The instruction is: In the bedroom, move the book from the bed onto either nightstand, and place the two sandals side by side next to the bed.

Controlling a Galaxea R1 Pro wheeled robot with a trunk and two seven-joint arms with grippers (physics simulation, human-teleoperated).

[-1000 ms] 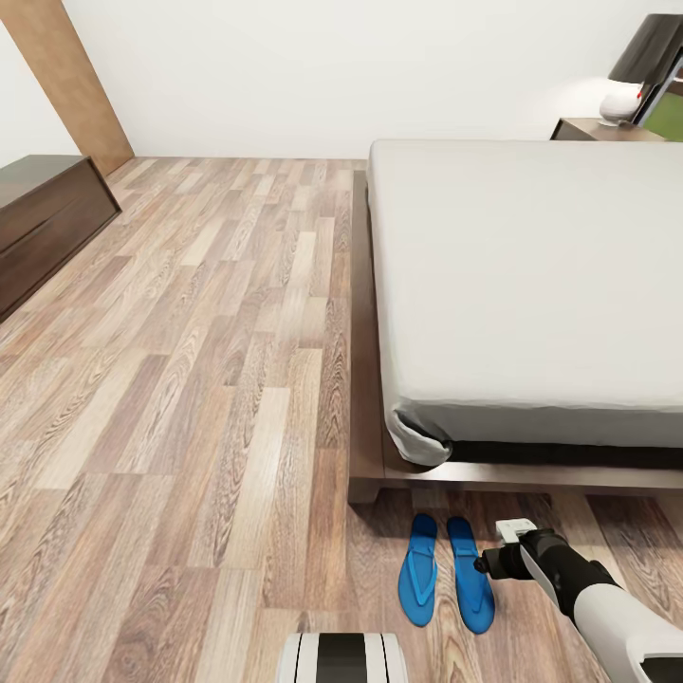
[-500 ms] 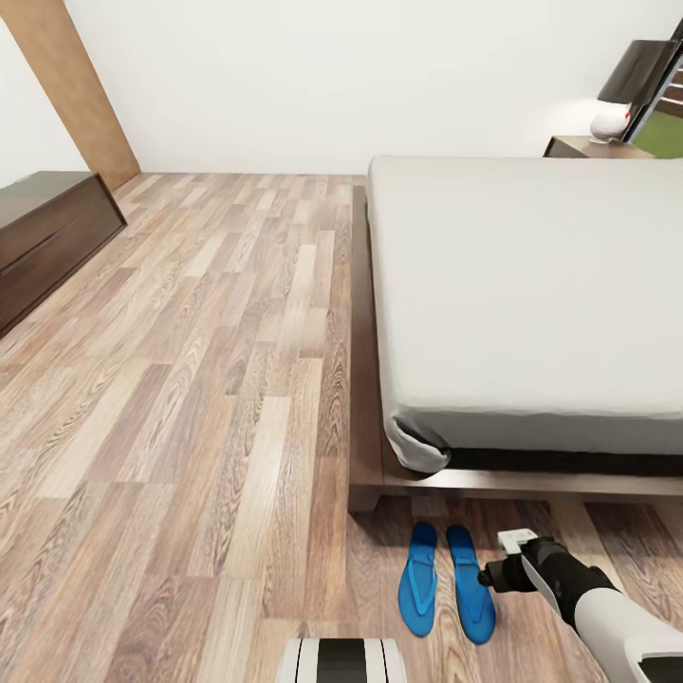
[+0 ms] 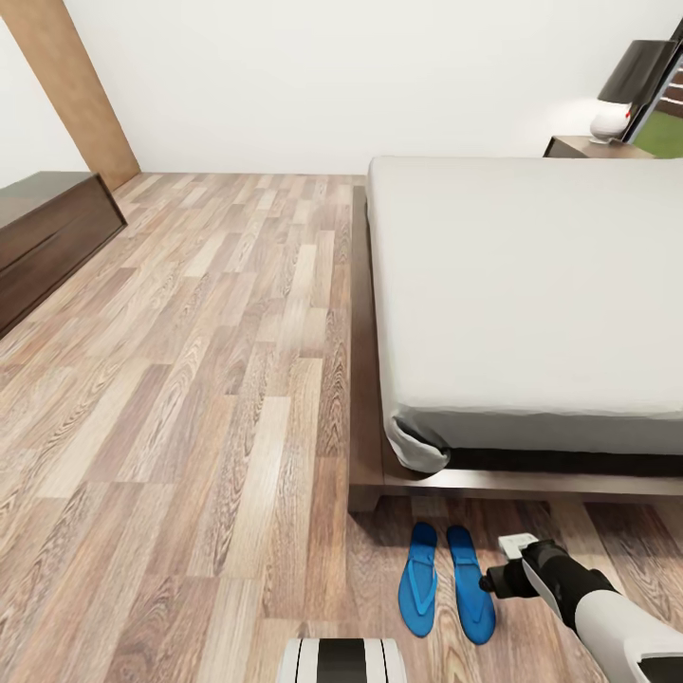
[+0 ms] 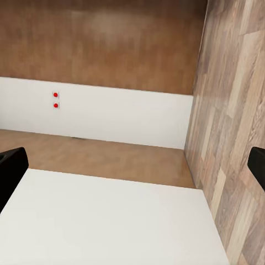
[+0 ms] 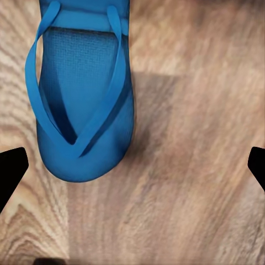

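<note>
Your right pincer [image 5: 132,165] stands open with nothing between its fingers, low over the wood-plank floor [image 3: 190,398], just beside the two bright blue flat sandals [image 3: 446,579]. These lie side by side, parallel, near the foot of the low dark-brown platform bed [image 3: 531,294]. Your left pincer [image 4: 132,171] is likewise spread apart and holds nothing. Beyond the grey mattress stands a dark-brown wooden nightstand [image 3: 579,146].

Blue sandals [image 3: 446,581] side by side
</note>
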